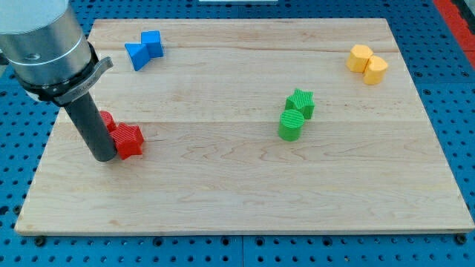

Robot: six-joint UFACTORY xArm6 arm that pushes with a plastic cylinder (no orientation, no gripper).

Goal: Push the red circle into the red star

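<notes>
The red star [128, 140] lies near the view's left edge of the wooden board [245, 193]. The red circle [107, 119] sits just up and left of it, touching it, and is mostly hidden behind my rod. My tip [104, 157] rests on the board right beside the red star's left side, just below the red circle.
A blue block pair [145, 50] lies at the view's top left. A green star [301, 102] and a green cylinder [291, 124] touch near the middle. Two yellow blocks [367, 62] sit at the top right.
</notes>
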